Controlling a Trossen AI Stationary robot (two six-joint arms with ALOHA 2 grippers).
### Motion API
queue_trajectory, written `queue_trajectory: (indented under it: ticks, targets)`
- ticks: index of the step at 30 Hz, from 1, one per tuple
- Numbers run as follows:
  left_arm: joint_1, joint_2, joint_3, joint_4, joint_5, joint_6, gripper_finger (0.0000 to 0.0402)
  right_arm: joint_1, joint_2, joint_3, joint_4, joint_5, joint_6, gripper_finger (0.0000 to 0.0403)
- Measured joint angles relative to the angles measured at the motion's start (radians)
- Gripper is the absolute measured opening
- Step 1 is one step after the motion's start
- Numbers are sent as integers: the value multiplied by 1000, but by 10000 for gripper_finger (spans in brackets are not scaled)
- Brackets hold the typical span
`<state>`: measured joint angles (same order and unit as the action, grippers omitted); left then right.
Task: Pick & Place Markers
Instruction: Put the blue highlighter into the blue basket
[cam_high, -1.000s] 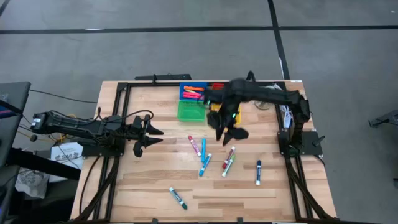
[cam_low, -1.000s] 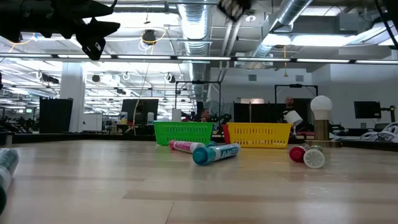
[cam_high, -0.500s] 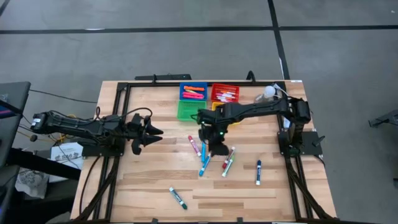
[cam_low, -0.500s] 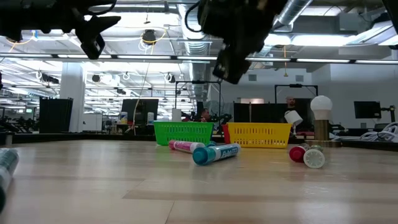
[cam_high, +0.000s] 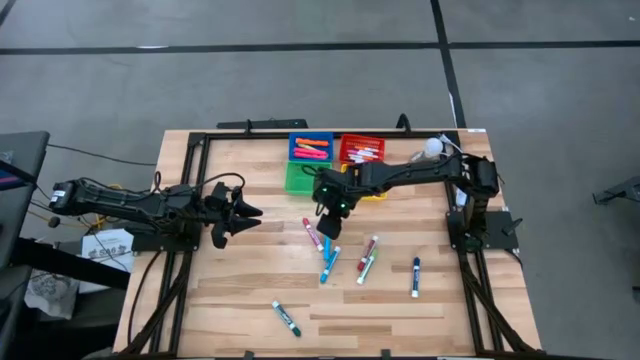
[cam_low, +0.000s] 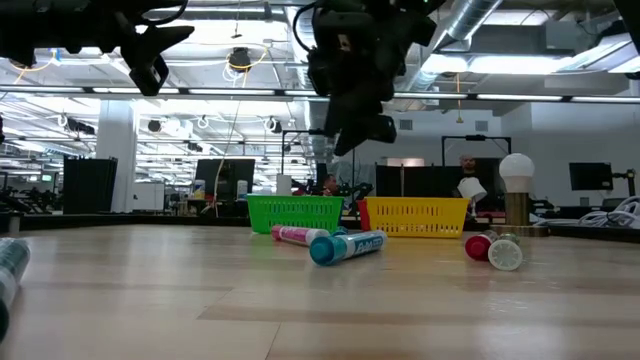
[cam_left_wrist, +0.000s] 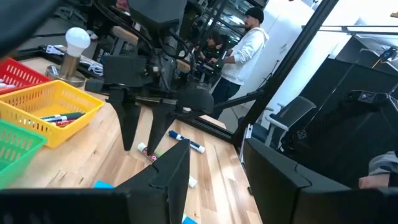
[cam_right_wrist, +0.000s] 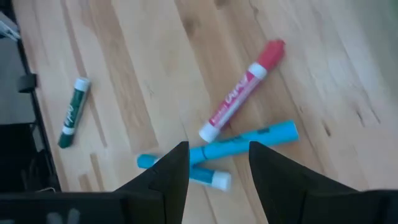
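Left claw (cam_high: 236, 212) hovers open and empty over the desk's (cam_high: 240, 290) left side. Seven loose markers lie mid-desk: two green (cam_high: 286, 318), one pink (cam_high: 313, 234), two light-blue (cam_high: 329, 265), one red-capped (cam_high: 369, 247), one blue (cam_high: 415, 277). Right claw (cam_high: 329, 224) hangs open and empty above the pink one.

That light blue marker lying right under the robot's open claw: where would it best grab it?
Probably mid-barrel, coming straight down. The light blue marker lies flat on the wooden table, and the right gripper hangs above it, fingers open. They would close across its thin width, clear of the pink marker touching one end.
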<state>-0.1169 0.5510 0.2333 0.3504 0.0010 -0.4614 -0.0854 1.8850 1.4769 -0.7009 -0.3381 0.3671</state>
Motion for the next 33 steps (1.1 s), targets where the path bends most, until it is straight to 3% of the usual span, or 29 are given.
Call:
queue_trajectory:
  ticks: [7, 16, 23, 33]
  targets:
    - [0, 0, 0, 3, 0, 0, 149, 6, 1, 0, 35, 6, 206, 153]
    - [0, 0, 0, 7, 0, 0, 149, 82, 1, 0, 28, 174, 445, 169]
    - [0, 0, 0, 7, 0, 0, 149, 120, 1, -11, 28, 242, 522, 200]
    - [0, 0, 0, 7, 0, 0, 149, 131, 2, -57, 55, 241, 626, 237]
